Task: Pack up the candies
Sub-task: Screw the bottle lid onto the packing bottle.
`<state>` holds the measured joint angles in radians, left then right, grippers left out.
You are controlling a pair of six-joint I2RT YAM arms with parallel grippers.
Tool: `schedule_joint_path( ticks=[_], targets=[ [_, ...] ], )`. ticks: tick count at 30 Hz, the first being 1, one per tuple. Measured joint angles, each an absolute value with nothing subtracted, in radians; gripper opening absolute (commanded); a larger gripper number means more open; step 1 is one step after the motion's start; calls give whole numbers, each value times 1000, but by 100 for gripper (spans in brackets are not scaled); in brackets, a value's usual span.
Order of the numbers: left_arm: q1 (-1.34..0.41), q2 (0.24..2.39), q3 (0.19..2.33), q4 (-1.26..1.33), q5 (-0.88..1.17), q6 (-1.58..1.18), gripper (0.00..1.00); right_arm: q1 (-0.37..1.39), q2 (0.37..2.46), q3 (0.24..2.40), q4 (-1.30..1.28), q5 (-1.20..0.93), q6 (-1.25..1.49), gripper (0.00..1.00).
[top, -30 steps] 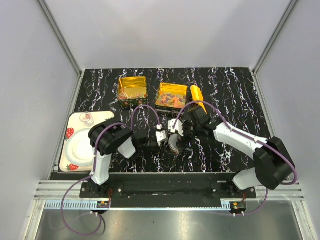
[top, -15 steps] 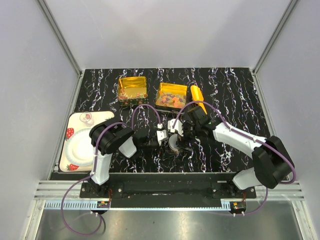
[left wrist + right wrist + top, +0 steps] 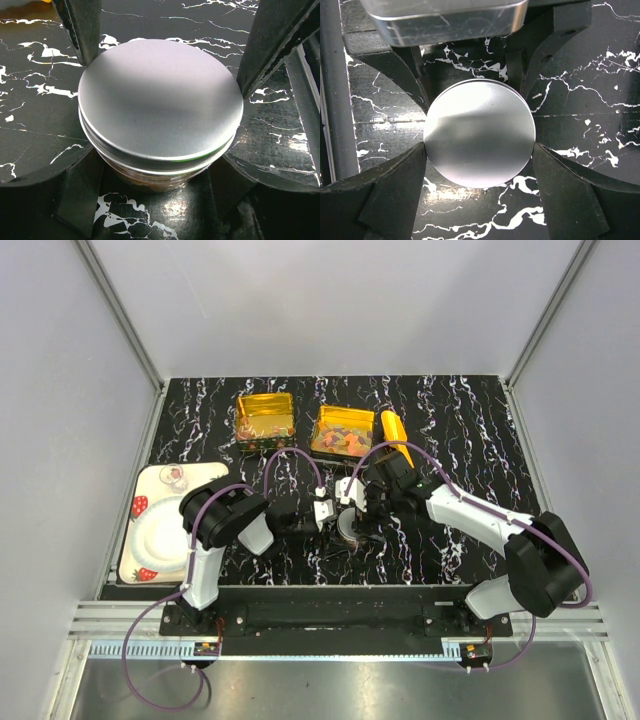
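The candies (image 3: 342, 437) are seen as a heap of orange, red, yellow and green pieces inside a gold tin (image 3: 316, 432) at the far side of the marble-patterned table (image 3: 470, 430). A few more are scattered in a second gold tin (image 3: 265, 408) near its left side. A yellow-orange scoop (image 3: 396, 432) is laid just beside the right side of the fuller tin. Nearer the arm bases, a round glass jar (image 3: 150, 179) is stood upright on the table and capped by a plain silver lid (image 3: 480, 132). Brownish contents are glimpsed through the glass, but their kind cannot be told. The jar body is clamped below the lid by the 2 fingers of the left gripper (image 3: 155, 167). The lid rim is pinched on 2 opposite sides by the right gripper (image 3: 480, 147), its jaws closed to the lid's width. At the left edge, a tray (image 3: 150, 480) is occupied by a white plate (image 3: 160, 535) and a small glass (image 3: 174, 478).
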<state>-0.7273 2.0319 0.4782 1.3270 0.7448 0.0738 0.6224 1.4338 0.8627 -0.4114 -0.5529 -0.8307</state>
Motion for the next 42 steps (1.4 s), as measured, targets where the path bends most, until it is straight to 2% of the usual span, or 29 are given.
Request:
schedule_joint_path(
  ticks=[20, 42],
  targets=[
    [-727, 2032, 478, 1327, 745, 78, 64, 673, 1454, 937, -477, -455, -849, 88],
    [-727, 2032, 478, 1327, 748, 77, 64, 685, 1453, 955, -561, -457, -875, 89]
  ],
)
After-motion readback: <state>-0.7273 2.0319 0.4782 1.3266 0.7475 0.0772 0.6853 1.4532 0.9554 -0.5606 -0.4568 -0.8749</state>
